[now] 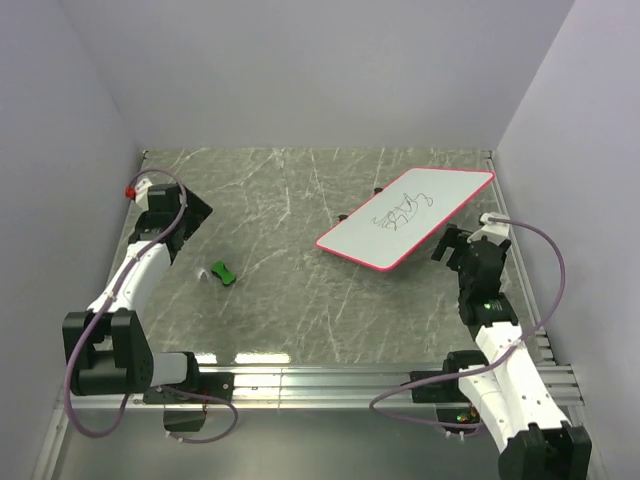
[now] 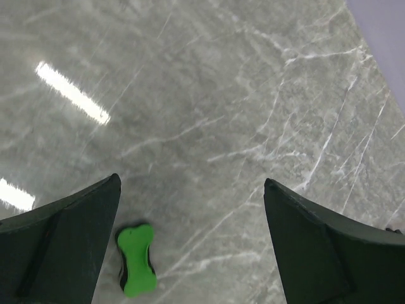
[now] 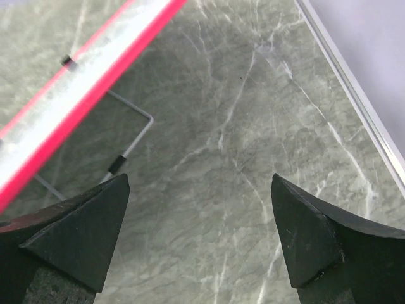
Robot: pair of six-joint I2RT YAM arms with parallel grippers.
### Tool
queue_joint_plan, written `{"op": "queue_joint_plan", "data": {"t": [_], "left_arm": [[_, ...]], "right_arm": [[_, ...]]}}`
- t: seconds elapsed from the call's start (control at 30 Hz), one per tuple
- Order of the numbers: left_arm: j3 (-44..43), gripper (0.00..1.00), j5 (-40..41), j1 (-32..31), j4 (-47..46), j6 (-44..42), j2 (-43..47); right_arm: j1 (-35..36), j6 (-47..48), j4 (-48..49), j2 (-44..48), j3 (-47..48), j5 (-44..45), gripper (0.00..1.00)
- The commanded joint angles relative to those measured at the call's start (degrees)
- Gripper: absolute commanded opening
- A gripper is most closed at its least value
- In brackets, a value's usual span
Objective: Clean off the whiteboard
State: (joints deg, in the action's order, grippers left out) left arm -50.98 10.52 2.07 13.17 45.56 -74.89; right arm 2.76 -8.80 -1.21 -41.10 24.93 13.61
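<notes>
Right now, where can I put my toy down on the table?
The big middle patch between the green block and the whiteboard is bare. So is the far strip left of the whiteboard. It is crowded on the right, where the right arm sits by the whiteboard.

Bright, even light from overhead leaves only soft shadows. Two white glare streaks lie on the table below my left wrist; the whiteboard by my right looks blurred and washed out.
</notes>
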Motion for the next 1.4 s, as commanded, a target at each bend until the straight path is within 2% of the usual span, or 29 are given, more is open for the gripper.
{"op": "queue_joint_plan", "data": {"t": [0.0, 0.07, 0.17, 0.2, 0.23, 0.3, 0.33, 0.37, 0.4, 0.43, 0.47, 0.5, 0.53, 0.6, 0.63, 0.67, 0.7, 0.77, 0.83, 0.93, 1.03, 1.2, 1.27, 1.3, 1.37], "left_arm": [[0.36, 0.99, 0.47, 0.13, 6.41, 6.55, 2.56], [-0.52, 0.99, -3.03, 0.13, 7.83, 4.63, 1.69], [-4.73, 0.99, -12.78, 0.22, 14.41, 0.15, -0.07], [-5.61, 0.99, -14.72, 0.13, 14.34, -0.81, 0.27], [-4.58, 0.99, -19.44, 0.13, 12.69, -0.04, 1.23], [-0.46, 0.99, -22.54, 1.88, 10.05, 5.21, 5.18], [4.70, 0.99, -29.09, 3.02, 6.82, 12.37, 6.07], [7.80, 0.98, -36.29, 6.69, 2.08, 13.23, 7.12], [11.22, 0.97, -39.15, 7.42, -2.23, 14.89, 7.74], [10.82, 0.97, -34.65, 7.08, -0.62, 14.39, 8.53], [9.51, 0.98, -30.34, 6.29, 3.40, 13.25, 10.10], [6.36, 0.98, -26.12, 5.68, 7.10, 10.71, 10.55], [5.12, 0.99, -22.34, 5.23, 13.57, 9.73, 10.64], [1.70, 0.97, -17.66, 5.14, 19.15, 7.28, 8.11], [0.72, 0.95, -15.64, 3.92, 24.74, 6.74, 6.01], [0.10, 0.94, -10.92, 2.95, 26.45, 6.47, 5.29], [-0.08, 0.94, -10.70, 2.07, 27.60, 5.77, 5.02], [1.40, 0.94, -9.47, 0.06, 25.43, 4.98, 5.63], [3.60, 0.93, -9.99, -0.66, 23.84, 5.50, 5.81], [4.84, 0.91, -10.00, -1.80, 21.73, 6.55, 3.62], [3.44, 0.90, -6.67, -6.62, 23.04, 7.70, -1.03], [2.38, 0.88, -5.87, -9.53, 20.68, 9.63, -8.07], [1.68, 0.77, -5.86, -9.71, 19.62, 9.90, -11.74], [1.24, 0.62, -5.34, -9.80, 19.88, 9.90, -13.07], [0.53, 0.51, -3.85, -9.89, 19.79, 9.72, -16.49]], "right_arm": [[0.40, -3.41, -2.11, 4.00, 0.73, -0.68, 1.00], [0.40, -5.60, -3.26, 7.94, 1.87, -3.39, 1.00], [0.49, -9.48, -3.44, 13.14, 3.80, -9.45, 1.00], [0.49, -13.05, -5.45, 14.02, 5.12, -8.87, 1.00], [0.49, -15.96, -7.90, 14.55, 7.22, -7.12, 1.00], [0.49, -21.23, -15.96, 14.56, 15.82, -5.00, 1.00], [0.49, -19.87, -17.75, 14.12, 18.90, -6.47, 1.00], [0.49, -17.51, -19.86, 13.95, 24.06, -8.75, 1.00], [0.49, -16.70, -20.40, 13.94, 26.12, -12.17, 1.00], [0.49, -18.00, -20.76, 14.73, 28.31, -12.37, 1.00], [0.49, -28.45, -24.24, 15.43, 29.20, -9.94, 1.00], [0.49, -34.65, -27.76, 16.05, 30.17, -3.48, 1.00], [0.49, -38.88, -29.97, 17.01, 30.53, -3.24, 1.00], [0.49, -37.70, -29.03, 17.20, 30.36, -8.91, 1.00], [0.49, -37.70, -29.20, 16.24, 30.44, -14.08, 1.00], [0.49, -38.91, -31.98, 15.36, 30.88, -16.31, 1.00], [0.49, -39.28, -34.10, 14.04, 31.58, -17.55, 1.00], [0.49, -38.67, -38.84, 10.53, 33.17, -20.01, 0.97], [0.66, -37.79, -39.39, 9.64, 32.82, -21.51, 0.93], [1.19, -36.56, -40.18, 9.73, 33.69, -19.76, 0.93], [1.72, -34.45, -41.41, 8.15, 35.97, -18.53, 0.93], [2.16, -31.55, -41.85, 6.04, 37.39, -14.93, 0.93], [2.24, -31.19, -41.85, 4.98, 37.38, -14.84, 0.93], [2.24, -31.19, -42.03, 4.11, 37.39, -14.92, 0.93], [2.24, -31.02, -41.68, 3.31, 37.56, -15.10, 0.93]]}}
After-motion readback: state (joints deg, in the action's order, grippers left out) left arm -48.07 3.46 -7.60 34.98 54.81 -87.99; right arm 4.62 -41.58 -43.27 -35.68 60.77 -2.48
